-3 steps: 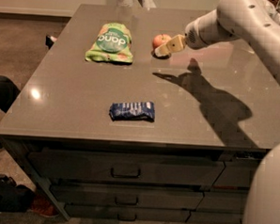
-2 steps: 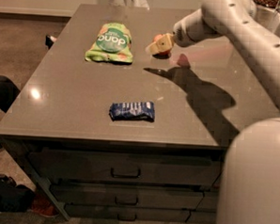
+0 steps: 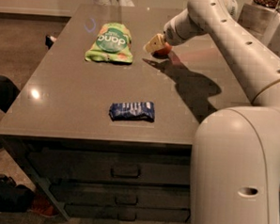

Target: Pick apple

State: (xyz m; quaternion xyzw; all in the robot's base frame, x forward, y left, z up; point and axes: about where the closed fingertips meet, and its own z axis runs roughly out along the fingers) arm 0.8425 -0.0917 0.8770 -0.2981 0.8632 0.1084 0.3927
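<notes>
The apple (image 3: pixel 164 50), small and red-orange, sits on the far right part of the grey table (image 3: pixel 75 96), to the right of the green snack bag. My gripper (image 3: pixel 154 43) reaches in from the right, with its cream tip low over the apple's left side and covering part of it. I cannot tell whether it touches the apple.
A green snack bag (image 3: pixel 109 42) lies at the far left-centre of the table. A blue snack packet (image 3: pixel 132 110) lies near the front edge. The white arm (image 3: pixel 237 48) spans the right side and my base (image 3: pixel 240 175) fills the lower right. Drawers are below the tabletop.
The arm has swung left and lowered, bringing the gripper from the apple's right side down over it. The apple, bag and packet stay about where they were.
</notes>
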